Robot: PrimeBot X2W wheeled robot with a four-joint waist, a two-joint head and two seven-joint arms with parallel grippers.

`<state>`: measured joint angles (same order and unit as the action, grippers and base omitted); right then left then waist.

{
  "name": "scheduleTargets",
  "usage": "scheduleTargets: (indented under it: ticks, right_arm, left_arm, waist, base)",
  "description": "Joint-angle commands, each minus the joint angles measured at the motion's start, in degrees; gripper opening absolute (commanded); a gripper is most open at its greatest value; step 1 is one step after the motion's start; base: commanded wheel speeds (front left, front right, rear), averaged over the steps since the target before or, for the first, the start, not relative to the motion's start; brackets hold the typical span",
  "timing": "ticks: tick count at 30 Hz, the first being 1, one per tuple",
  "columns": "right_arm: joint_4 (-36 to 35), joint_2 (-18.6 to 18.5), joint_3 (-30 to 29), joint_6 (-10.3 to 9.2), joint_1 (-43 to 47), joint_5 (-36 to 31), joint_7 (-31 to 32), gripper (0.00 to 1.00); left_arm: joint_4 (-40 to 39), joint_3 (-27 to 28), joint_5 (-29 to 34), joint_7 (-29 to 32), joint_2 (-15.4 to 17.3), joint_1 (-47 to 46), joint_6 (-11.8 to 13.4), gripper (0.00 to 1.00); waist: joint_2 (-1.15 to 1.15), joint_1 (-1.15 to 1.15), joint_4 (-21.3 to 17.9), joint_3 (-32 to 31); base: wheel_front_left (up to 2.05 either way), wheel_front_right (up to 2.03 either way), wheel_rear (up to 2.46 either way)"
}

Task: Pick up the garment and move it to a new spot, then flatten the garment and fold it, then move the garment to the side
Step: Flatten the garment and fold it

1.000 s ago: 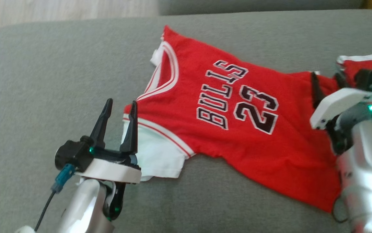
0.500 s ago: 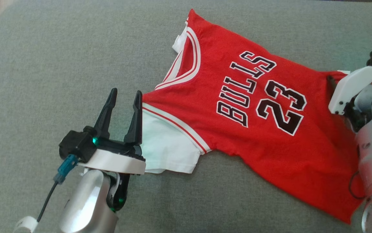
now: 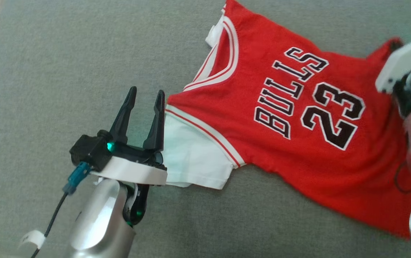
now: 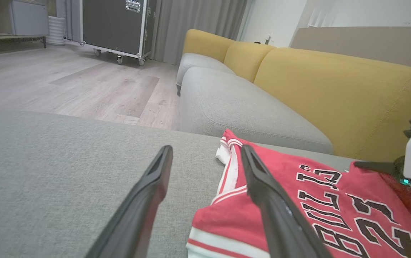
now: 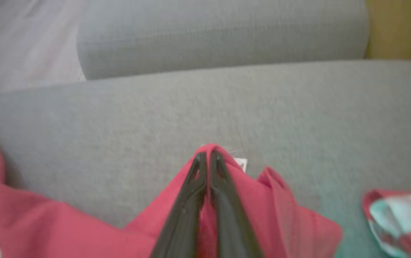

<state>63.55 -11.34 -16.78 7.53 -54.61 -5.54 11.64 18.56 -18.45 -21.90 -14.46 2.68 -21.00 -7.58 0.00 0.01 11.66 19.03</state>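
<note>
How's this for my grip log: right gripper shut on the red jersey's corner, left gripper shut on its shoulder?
Half right. The left gripper is open at the jersey's shoulder, not shut on it, per the left wrist view. The right gripper is shut on its corner.

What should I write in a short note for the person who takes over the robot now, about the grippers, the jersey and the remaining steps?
Left gripper: open, fingers beside the shoulder edge of the jersey, gripping nothing.
Right gripper: shut on a pinch of red fabric at the hem end.
The jersey: print up on the grey cushion, mostly spread, wrinkled.
Done: right grip taken.
To do: close the left on the shoulder, lift, move, flatten, fold, set aside.
</note>
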Motion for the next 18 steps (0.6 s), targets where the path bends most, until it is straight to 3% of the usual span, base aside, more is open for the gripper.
scheduleTargets:
  ticks: [1, 12, 17, 18]
  right_arm:
    - [-1.87, 0.01, 1.90, -0.04, -4.49, 0.00, -2.37, 0.00]
    - [-0.53, -3.90, 3.43, -0.04, -12.65, -3.11, -11.70, 0.00]
    - [1.31, -5.88, 2.61, -0.04, -15.70, -6.99, -12.80, 0.00]
    - [1.66, -6.22, 2.38, -0.04, -15.87, -8.05, -12.73, 0.08]
  left_arm:
    - [-1.75, 1.58, -0.62, -0.54, 0.33, -1.74, 0.09, 1.00]
    - [-2.47, 0.38, -2.57, -0.54, 0.22, -2.70, 0.09, 1.00]
    - [-3.08, 0.37, -3.29, -0.54, 0.21, -2.64, 0.09, 1.00]
    - [-3.25, 0.52, -3.36, -0.54, 0.21, -2.58, 0.09, 1.00]
  waist:
    - [0.00, -0.01, 1.13, 0.81]
    - [0.00, -0.01, 5.96, 2.34]
    - [0.00, -0.01, 7.35, 2.72]
    - [0.00, -0.01, 7.47, 2.71]
  base:
    - [0.00, 0.00, 0.00]
    - [0.00, 0.00, 0.00]
    - [0.00, 0.00, 0.00]
    - [0.00, 0.00, 0.00]
